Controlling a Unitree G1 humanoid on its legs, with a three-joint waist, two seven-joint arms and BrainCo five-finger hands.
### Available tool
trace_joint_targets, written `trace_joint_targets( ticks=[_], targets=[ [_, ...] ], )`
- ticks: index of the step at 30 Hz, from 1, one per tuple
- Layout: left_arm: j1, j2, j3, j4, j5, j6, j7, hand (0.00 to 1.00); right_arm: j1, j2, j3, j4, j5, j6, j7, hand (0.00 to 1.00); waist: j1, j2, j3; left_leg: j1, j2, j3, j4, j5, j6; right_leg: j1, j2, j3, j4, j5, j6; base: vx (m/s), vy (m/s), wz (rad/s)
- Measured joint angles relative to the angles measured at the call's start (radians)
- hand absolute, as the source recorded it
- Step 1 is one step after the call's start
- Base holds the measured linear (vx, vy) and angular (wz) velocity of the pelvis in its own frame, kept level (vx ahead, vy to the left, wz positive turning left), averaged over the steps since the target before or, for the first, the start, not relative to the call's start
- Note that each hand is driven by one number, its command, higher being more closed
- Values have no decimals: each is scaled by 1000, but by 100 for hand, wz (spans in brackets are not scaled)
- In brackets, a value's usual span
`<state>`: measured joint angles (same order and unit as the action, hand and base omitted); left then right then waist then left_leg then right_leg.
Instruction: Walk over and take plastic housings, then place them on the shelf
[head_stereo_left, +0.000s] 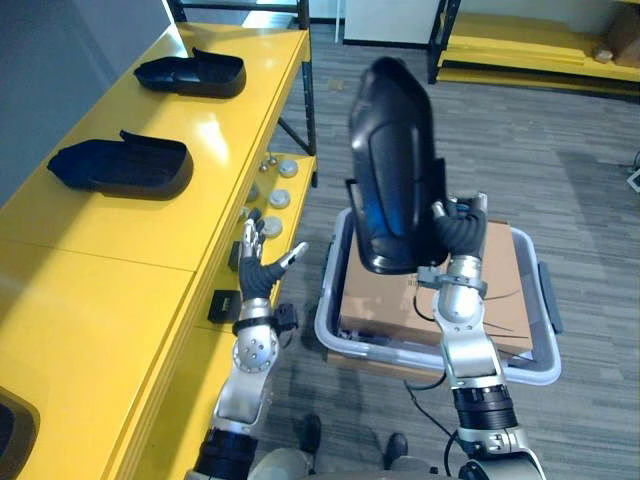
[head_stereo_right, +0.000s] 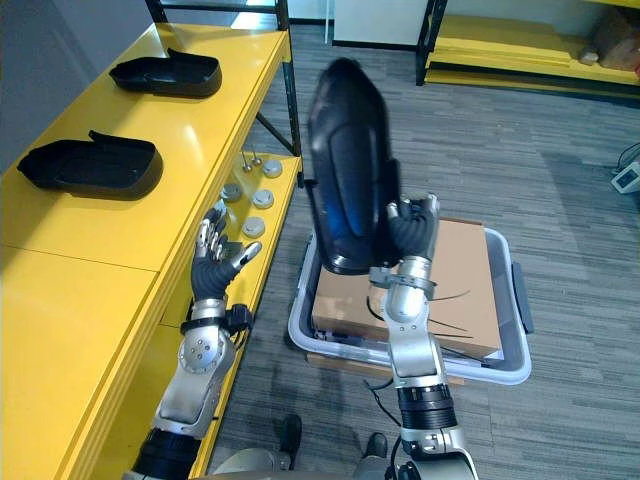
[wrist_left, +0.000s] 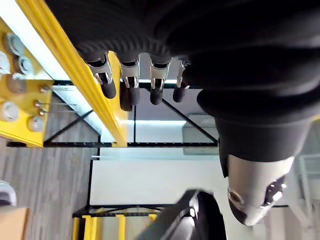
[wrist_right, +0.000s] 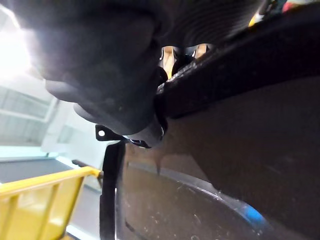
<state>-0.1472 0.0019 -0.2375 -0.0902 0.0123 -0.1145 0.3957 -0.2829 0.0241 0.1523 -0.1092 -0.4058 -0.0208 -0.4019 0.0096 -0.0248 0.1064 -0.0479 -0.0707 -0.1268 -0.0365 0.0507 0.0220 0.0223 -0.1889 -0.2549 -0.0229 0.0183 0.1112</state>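
Frame centre: tall black plastic housing (head_stereo_left: 392, 165) upright, its lower right edge clamped by the curled fingers and thumb of the right hand (head_stereo_left: 458, 232), above a brown cardboard box (head_stereo_left: 500, 290) in a grey plastic bin (head_stereo_left: 325, 300). Lower centre-left: left hand (head_stereo_left: 258, 262), fingers straight, spread, empty, beside the yellow metal shelf (head_stereo_left: 230, 130). Upper left, on the shelf top: near black plastic housing (head_stereo_left: 120, 165) and far black plastic housing (head_stereo_left: 192, 72).

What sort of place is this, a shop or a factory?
Probably a factory or warehouse floor: long yellow shelves holding black plastic housings, another housing in the right hand, and a grey crate with a cardboard box on the floor.
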Motion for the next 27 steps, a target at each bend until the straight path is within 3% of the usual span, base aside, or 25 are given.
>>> trace_joint_targets(
  ticks=[7, 8, 14, 15, 20, 23, 27],
  targets=[
    [-42, 4, -25, 3, -1, 33, 60, 0, -3, 24, 109, -34, 3, -3, 16, 100, -11, -15, -22, 12, 1, 12, -11, 2, 1, -1, 0, 13, 0, 0, 0, -30, 4, -7],
    [-49, 5, -24, 8, -1, 40, 74, 100, -2, 24, 121, -34, 4, -4, 16, 100, -14, -19, -36, 12, 1, 15, -17, 4, 2, -8, 0, 14, 0, 0, 0, 2, 3, -6],
    [-82, 32, -24, 23, -23, 52, 99, 100, -2, 12, 131, -36, 19, -10, 14, 100, -26, -30, -53, 12, -1, 18, -18, 4, 2, -7, -2, 16, 0, 0, 0, 3, 1, -1],
    [-84, 37, -24, 23, -30, 53, 101, 100, -2, 0, 135, -36, 26, -10, 14, 0, -26, -30, -54, 12, -1, 18, -18, 4, 2, -7, -2, 16, 0, 0, 0, 0, 0, 0],
    [-91, 42, -27, 53, -49, 65, 106, 100, -2, -23, 167, -53, 62, -41, 15, 0, -27, -28, -73, 13, -1, 18, -17, 4, 2, -7, -1, 16, 0, 0, 0, 0, 0, 0],
    [-91, 42, -37, 78, -49, 76, 99, 100, -2, -32, 207, -116, 84, -93, 23, 0, -28, -29, -79, 15, 0, 17, -17, 4, 2, -6, -1, 16, 1, 0, 0, -12, -3, 0],
    [-90, 43, -34, 81, -49, 88, 85, 100, -2, -47, 197, -118, 138, -123, 37, 0, -27, -29, -79, 34, -1, 17, -17, 4, 3, 8, -2, 15, 2, -1, -1, -30, -2, 0]
  ],
)
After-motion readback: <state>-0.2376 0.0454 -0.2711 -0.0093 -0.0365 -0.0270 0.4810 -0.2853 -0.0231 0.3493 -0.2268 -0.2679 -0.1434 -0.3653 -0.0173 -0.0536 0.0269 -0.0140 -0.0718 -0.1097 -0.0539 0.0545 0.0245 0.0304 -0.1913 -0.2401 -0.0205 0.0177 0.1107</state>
